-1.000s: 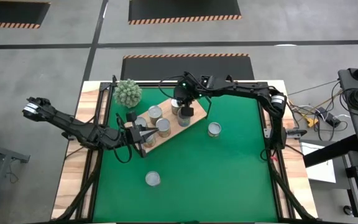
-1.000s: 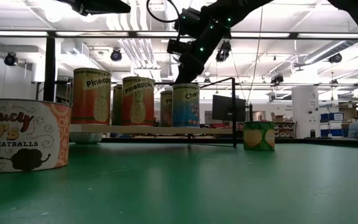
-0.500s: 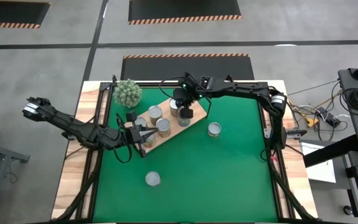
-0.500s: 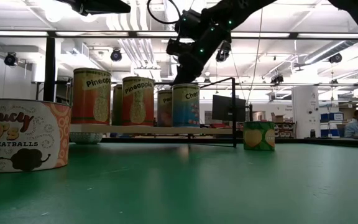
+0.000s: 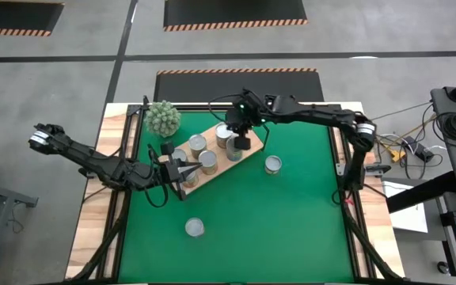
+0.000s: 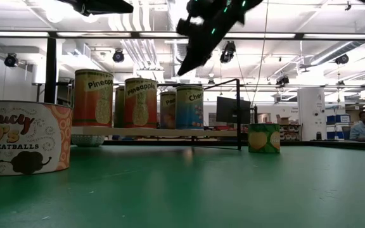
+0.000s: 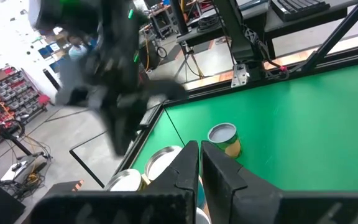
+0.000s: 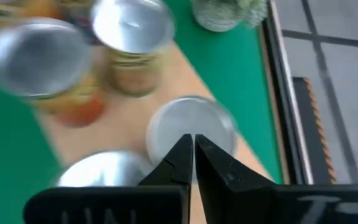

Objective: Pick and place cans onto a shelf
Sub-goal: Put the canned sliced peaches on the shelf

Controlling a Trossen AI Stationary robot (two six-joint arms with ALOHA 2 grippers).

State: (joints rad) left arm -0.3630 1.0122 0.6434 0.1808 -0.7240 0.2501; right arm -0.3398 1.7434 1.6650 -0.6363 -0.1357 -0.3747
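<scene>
Right fingers (image 6: 184, 68) now higher, pressed together, empty, above shelved cans (image 6: 189, 107).

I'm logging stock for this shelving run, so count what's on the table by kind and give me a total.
Cans on the shelf: 6
Cans on the green mat: 2
Spiky green plant: 1
Shelf: 1
Total: 10 things, 8 of them cans

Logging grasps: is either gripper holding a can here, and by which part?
Nothing is held. The right gripper is shut above the shelf; the left gripper is shut too.
</scene>
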